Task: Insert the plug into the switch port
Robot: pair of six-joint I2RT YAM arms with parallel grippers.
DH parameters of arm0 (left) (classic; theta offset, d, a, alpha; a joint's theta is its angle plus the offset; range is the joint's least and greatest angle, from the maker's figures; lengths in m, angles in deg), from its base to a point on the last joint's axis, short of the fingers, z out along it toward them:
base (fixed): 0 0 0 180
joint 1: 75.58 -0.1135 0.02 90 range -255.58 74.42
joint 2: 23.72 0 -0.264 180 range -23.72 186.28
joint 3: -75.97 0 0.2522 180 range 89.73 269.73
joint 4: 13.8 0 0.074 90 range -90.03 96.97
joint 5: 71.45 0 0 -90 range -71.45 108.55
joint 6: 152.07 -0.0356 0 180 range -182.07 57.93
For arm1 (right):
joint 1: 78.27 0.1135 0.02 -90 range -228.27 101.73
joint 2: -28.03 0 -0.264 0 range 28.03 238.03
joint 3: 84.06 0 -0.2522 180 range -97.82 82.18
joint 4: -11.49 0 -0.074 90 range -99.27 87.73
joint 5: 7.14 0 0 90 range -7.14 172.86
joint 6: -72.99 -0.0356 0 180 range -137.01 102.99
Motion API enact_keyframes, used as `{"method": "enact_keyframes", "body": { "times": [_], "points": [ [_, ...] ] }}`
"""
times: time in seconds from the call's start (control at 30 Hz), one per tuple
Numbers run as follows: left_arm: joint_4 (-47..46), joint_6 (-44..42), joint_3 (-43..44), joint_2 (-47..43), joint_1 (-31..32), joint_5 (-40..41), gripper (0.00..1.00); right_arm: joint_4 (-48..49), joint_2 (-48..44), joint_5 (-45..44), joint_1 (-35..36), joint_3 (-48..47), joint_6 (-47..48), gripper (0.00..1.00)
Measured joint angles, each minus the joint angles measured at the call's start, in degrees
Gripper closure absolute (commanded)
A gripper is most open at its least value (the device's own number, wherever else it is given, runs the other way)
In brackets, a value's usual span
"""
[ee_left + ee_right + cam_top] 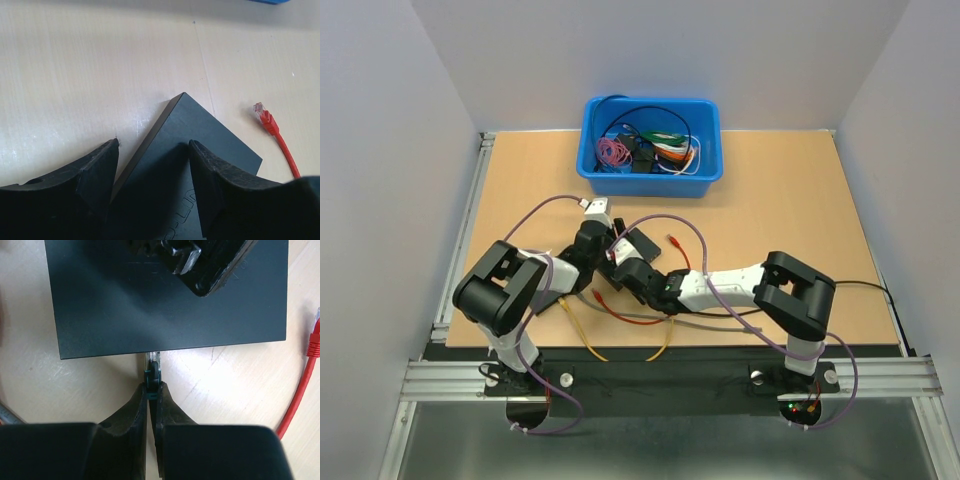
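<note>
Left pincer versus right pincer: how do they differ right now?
The left pincer stands open; the right pincer is shut. The left pincer grips nothing, its fingers straddling one edge of the black switch from above; the right pincer pinches the plug. The left pincer hangs over the switch's top; the right pincer sits off the switch, with the plug's tip at its side edge. Both are working at the same switch.

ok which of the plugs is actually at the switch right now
The dark green plug pinched in the right gripper, its tip at the switch edge. The red plug lies loose on the table beside the switch.
</note>
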Motion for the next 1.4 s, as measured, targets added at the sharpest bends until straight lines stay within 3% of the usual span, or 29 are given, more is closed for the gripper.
{"method": "enact_keyframes", "body": {
  "times": [0.6, 0.8, 1.03, 1.07, 1.13, 1.2, 1.4],
  "points": [
    [-18.1, 5.0, -7.9, 1.7, 2.5, 5.8, 0.34, -2.6, 1.2, 1.2, -0.8, -2.6, 1.6, 0.99],
    [-22.5, 9.0, -8.4, 2.6, 4.2, 2.2, 0.34, 3.7, 1.7, 3.2, -2.3, -2.7, 1.8, 1.00],
    [-23.3, 11.0, -8.5, 3.2, 4.8, 4.2, 0.34, 6.1, 2.9, 1.7, -2.6, -2.9, 2.0, 0.99],
    [-23.3, 11.1, -8.5, 3.2, 4.8, 4.3, 0.34, 6.4, 3.0, 1.6, -2.6, -2.9, 2.0, 0.97],
    [-22.9, 11.2, -8.2, 3.2, 4.8, 4.6, 0.34, 7.3, 3.1, 1.2, -2.6, -2.5, 1.9, 0.83],
    [-22.0, 11.3, -7.4, 3.1, 4.8, 4.6, 0.33, 9.3, 3.1, 0.9, -2.6, -1.5, 1.2, 0.62],
    [-15.8, 12.8, -4.3, 2.1, 4.8, 2.8, 0.33, 19.1, 2.3, -1.0, -2.6, 4.2, 0.4, 0.45]
  ]
}}
